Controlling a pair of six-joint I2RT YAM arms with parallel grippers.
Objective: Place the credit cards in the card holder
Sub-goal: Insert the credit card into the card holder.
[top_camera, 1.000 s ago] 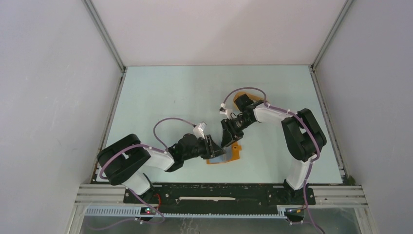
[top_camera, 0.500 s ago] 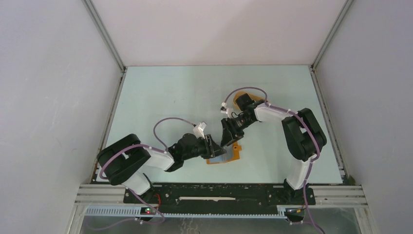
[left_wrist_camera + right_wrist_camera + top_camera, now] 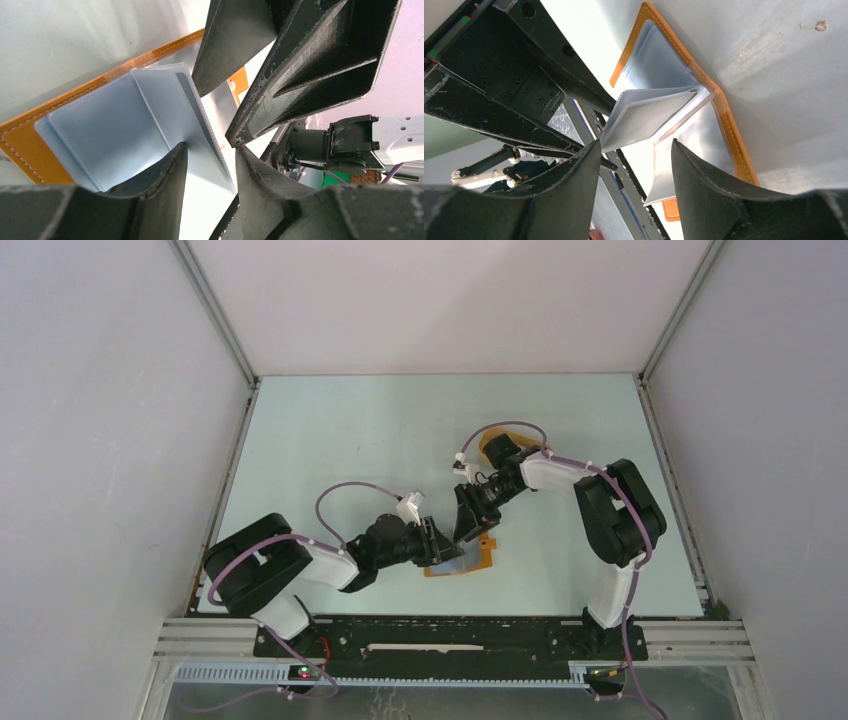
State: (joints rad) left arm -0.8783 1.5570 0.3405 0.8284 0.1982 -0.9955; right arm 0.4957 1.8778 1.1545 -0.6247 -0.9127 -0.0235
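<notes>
The card holder point(image 3: 484, 556) lies open on the table point(image 3: 330, 440), front middle. The left gripper point(image 3: 210, 155) and right gripper point(image 3: 635, 146) meet over its clear sleeves point(image 3: 115, 115), both with jaws apart, 1 raised sleeve between the right's.

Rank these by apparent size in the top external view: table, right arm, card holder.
1. table, clearly largest.
2. right arm, though it sits nearer the camera.
3. card holder, only partly visible.
</notes>
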